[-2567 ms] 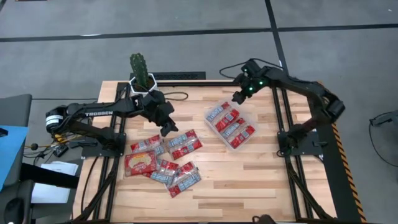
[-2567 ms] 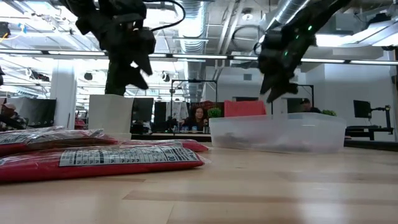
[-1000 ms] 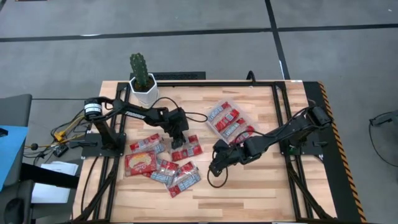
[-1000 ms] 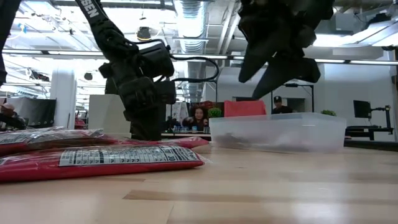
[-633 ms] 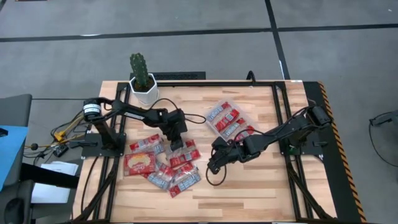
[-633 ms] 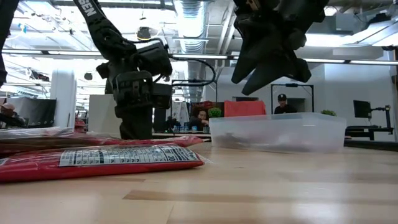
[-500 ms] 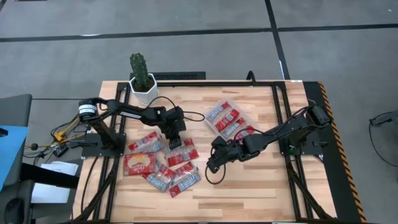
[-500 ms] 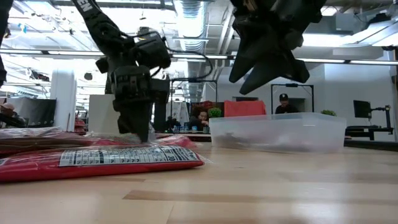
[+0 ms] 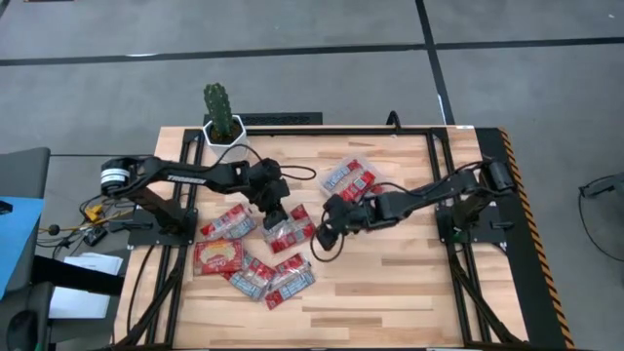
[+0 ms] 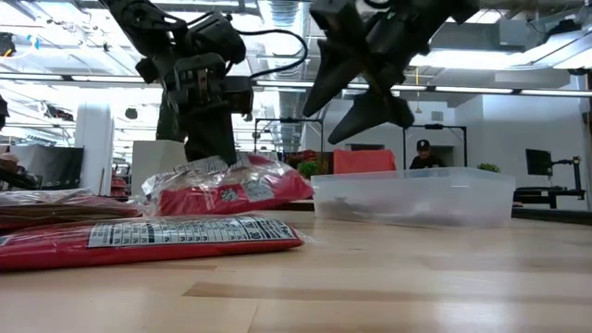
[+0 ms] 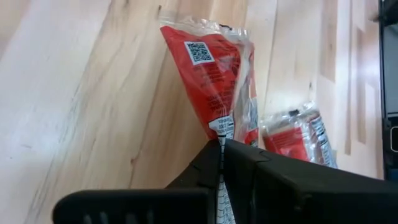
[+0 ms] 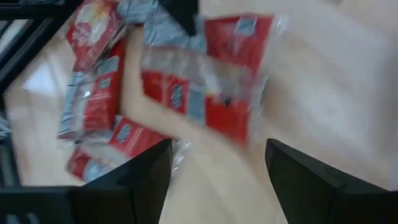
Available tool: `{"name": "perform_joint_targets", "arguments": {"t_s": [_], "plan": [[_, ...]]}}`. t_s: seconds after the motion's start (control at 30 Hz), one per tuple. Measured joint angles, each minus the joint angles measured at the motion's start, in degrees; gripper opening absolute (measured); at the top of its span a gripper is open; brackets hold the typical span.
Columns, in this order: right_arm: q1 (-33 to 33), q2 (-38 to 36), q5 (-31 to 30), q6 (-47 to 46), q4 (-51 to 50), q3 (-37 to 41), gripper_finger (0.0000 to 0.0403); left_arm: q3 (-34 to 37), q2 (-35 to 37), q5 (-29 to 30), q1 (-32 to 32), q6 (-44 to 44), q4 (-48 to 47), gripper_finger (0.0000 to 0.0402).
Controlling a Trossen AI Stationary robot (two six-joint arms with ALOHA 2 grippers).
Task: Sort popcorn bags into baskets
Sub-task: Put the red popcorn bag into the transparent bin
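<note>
We had one popcorn bag (image 9: 289, 230) off the table near the middle of the high view: red foil, silvery crimped ends, a white label panel and a QR code on its back, hanging tilted, its upper end pinched tight between the left gripper's (image 9: 276, 216) closed fingers. In the low view that same bag (image 10: 231, 191) sat above the table, left of centre. In the left wrist view, both dark fingers (image 11: 245, 168) met on the packet's seam.

Below it, lower left in the high view, we saw the loose packets (image 9: 249, 271) lying jumbled and overlapping. Right of centre, the clear tray (image 9: 341, 200) already carried several red packets.

The right gripper (image 9: 318, 234) hovered just beside the held bag, fingers (image 12: 308, 180) spread wide, gripping nothing. Upper left stood the cactus pot (image 9: 223, 133).
</note>
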State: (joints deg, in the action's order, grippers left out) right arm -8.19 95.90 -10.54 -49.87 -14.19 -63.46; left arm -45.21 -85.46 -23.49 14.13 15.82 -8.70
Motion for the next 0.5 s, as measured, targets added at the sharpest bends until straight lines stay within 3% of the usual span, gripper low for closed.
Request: {"name": "perform_joint_targets", "arguments": {"t_s": [0.5], "plan": [[8.4,0.0,5.9,15.7,3.8,0.0,0.0282,-0.1,6.8,2.2,0.0,2.0,0.0,0.0000]]}}
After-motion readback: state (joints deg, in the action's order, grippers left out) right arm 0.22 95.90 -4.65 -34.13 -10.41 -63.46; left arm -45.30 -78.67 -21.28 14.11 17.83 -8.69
